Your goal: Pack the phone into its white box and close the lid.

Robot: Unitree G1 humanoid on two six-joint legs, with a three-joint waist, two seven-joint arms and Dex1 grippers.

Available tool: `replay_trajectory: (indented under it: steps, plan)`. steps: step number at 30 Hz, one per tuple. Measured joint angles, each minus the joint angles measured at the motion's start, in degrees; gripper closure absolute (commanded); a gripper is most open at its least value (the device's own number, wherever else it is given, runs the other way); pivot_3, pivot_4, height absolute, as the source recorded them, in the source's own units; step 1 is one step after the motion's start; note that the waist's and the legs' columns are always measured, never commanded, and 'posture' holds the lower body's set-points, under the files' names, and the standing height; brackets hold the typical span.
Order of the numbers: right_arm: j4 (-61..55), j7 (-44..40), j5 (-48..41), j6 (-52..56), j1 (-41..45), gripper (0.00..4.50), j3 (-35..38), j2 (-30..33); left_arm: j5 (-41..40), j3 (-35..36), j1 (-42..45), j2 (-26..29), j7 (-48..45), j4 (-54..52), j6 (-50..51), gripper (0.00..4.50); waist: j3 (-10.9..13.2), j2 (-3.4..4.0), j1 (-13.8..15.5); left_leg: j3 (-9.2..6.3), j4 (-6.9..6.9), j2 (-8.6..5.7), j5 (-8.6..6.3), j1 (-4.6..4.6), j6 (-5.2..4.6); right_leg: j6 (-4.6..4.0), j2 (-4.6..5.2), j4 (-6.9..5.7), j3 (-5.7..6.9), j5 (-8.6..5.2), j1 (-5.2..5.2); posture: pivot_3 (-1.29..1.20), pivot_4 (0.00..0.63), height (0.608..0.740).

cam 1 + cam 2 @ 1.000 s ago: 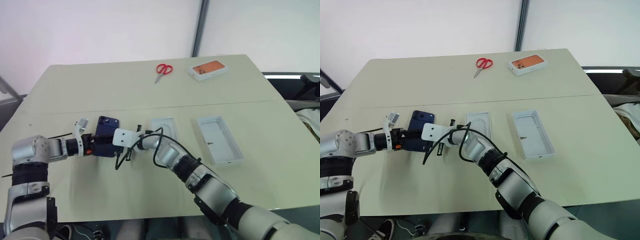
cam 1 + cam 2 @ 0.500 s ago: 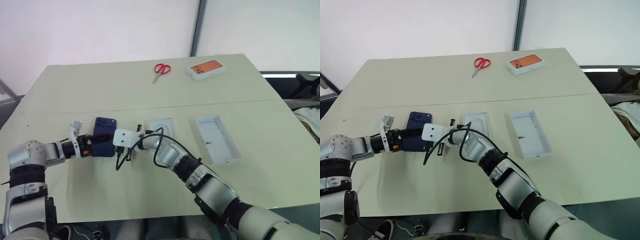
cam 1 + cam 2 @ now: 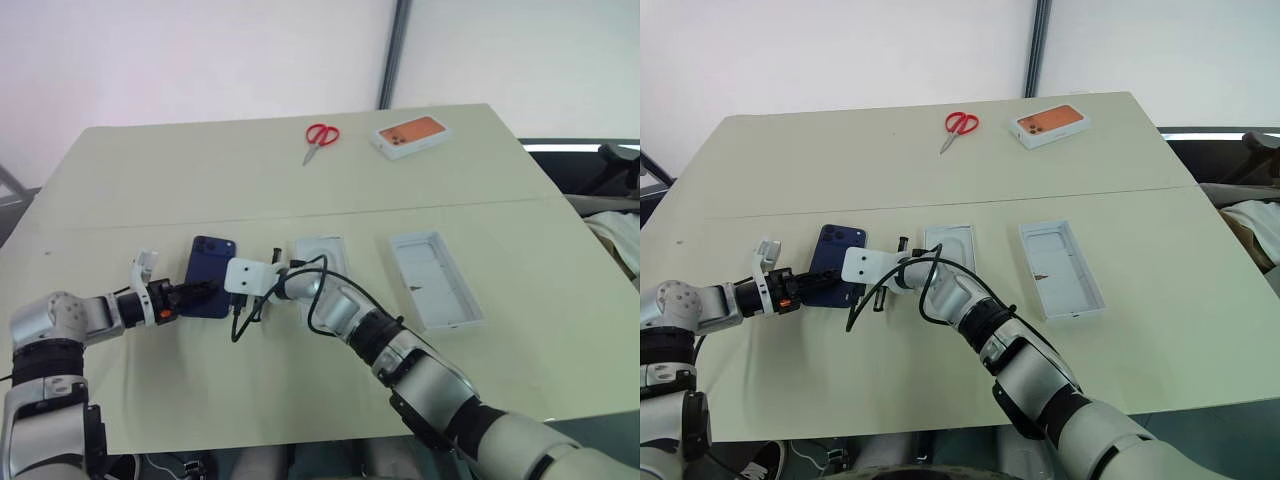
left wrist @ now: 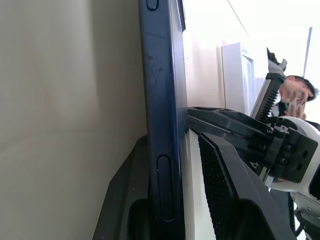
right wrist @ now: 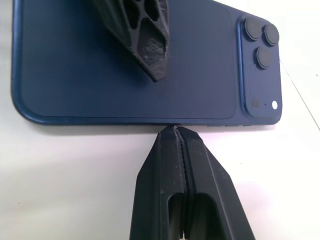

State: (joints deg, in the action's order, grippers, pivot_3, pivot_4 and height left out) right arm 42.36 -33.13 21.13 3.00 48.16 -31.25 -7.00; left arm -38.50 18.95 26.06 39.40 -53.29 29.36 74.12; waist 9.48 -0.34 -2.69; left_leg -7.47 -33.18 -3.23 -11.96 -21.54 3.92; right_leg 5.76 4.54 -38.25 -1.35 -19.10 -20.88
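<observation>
The slim dark navy-blue smartphone point(image 3: 209, 276) is located on the left half of the pale beige table point(image 3: 300, 200), lying back-up with its camera cluster at the far corner. The left gripper point(image 3: 203, 291) is positioned at the phone's near-left edge; in the left wrist view one black finger point(image 4: 225, 185) is seen above the phone's back and the other below its edge, a narrow gap being visible between the upper finger and the phone, so a firm grip cannot be confirmed. The right gripper point(image 5: 176, 131) is pressed shut, its two fingers meeting with their tips touching the phone's long right edge. The shallow white tray point(image 3: 324, 258) is found just to the right of the right gripper's white wrist bracket point(image 3: 248, 278). The white rectangular lid point(image 3: 436, 279) is placed inside-up further right, well apart from the phone. Red-handled scissors point(image 3: 320, 139) and a white box printed with an orange phone point(image 3: 412, 137) are located at the far side of the table.
</observation>
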Motion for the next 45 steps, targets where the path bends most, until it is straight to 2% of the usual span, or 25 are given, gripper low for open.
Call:
replay_trajectory:
  steps: [3,4,13,16,22,25,32,35,38,42,45]
  plan:
    - [-0.19,-0.01,-0.01,0.01,-0.05,4.50,0.01,0.08,-0.60,0.49,-0.19,-0.18,0.72,-0.08,0.61,3.95,0.00,0.00,0.05,0.00,0.10,0.00,0.00,-0.01,0.00,0.00,0.00,0.10,0.01,0.00,0.00,0.00,0.150,0.740]
    - [-0.31,-0.01,-0.01,0.02,-0.14,4.50,0.04,0.19,-1.47,1.26,-0.02,-0.67,0.44,0.02,1.34,4.42,-0.01,-0.02,0.12,-0.01,0.10,0.00,0.00,-0.01,0.00,0.00,0.01,0.11,0.02,0.00,0.01,0.00,0.150,0.740]
    - [-1.91,-0.42,-0.29,0.53,-0.98,4.50,0.32,1.12,-2.09,2.61,0.01,-0.98,2.07,-0.02,3.44,4.47,-0.02,-0.03,0.06,0.00,0.15,-0.01,0.00,-0.01,0.00,0.00,0.02,0.16,0.03,0.00,0.01,0.00,0.150,0.740]
    - [-4.61,-2.16,-2.68,2.28,-2.41,4.50,2.48,2.09,-3.10,4.97,0.15,-1.44,3.20,0.70,4.60,4.47,-0.01,-0.03,0.06,0.00,0.15,-0.02,0.00,-0.05,0.00,0.00,0.03,0.18,0.03,0.00,-0.01,0.00,0.150,0.740]
    - [-19.36,-11.88,-17.88,12.15,-6.16,4.50,13.24,4.01,-5.86,11.56,-0.32,-3.62,5.50,1.39,5.18,4.47,0.01,-0.04,0.09,-0.08,0.11,0.04,0.06,-0.62,0.09,0.00,0.01,0.09,0.07,0.02,-0.48,0.00,0.150,0.740]
    - [-29.43,-15.59,-24.12,16.94,-7.91,3.68,15.93,6.03,-7.08,12.97,-1.08,-5.55,6.44,-1.07,5.13,4.50,0.01,-0.04,0.50,-0.23,0.06,0.01,0.08,-0.82,0.14,-0.01,0.06,0.18,0.23,0.03,-0.55,0.00,0.150,0.740]
    - [-44.57,-22.74,-29.63,20.46,-16.75,0.20,16.74,20.17,-10.26,16.10,-0.18,-9.85,10.74,-4.33,8.88,4.50,0.25,-0.44,1.68,-0.19,-0.03,-0.11,0.01,-1.12,0.02,0.01,0.14,0.28,0.28,0.03,-0.55,0.00,0.150,0.740]
    - [-47.84,-25.04,-29.89,20.29,-19.70,0.20,15.87,25.20,-11.13,17.95,0.97,-12.23,13.81,-5.44,9.64,4.50,0.31,-0.52,1.71,-0.23,-0.05,-0.07,0.02,-1.33,0.03,0.01,0.11,0.28,0.35,0.03,-0.69,0.00,0.150,0.740]
    - [-52.06,-28.40,-30.10,19.27,-21.94,0.20,14.29,30.87,-12.49,18.58,1.89,-14.62,16.63,-7.72,11.04,4.50,0.36,-0.62,1.67,-0.22,-0.47,-0.08,0.16,-1.97,0.26,0.03,0.08,0.17,0.41,0.05,-1.19,0.00,0.150,0.740]
    - [-53.79,-31.42,-29.09,16.86,-23.68,0.20,12.87,36.78,-13.59,18.66,2.59,-15.17,18.65,-8.96,12.15,4.50,0.51,-0.87,1.47,-0.16,-0.66,-0.06,0.16,-2.04,0.26,0.03,0.06,0.14,0.41,0.05,-1.21,0.00,0.150,0.740]
    - [-53.41,-31.55,-26.72,14.65,-24.76,0.20,10.21,38.32,-14.40,18.66,2.97,-15.21,19.59,-9.26,12.16,4.50,0.58,-0.99,1.49,-0.17,-0.67,-0.02,0.16,-2.04,0.26,0.02,0.02,0.12,0.41,0.06,-1.22,0.00,0.150,0.740]
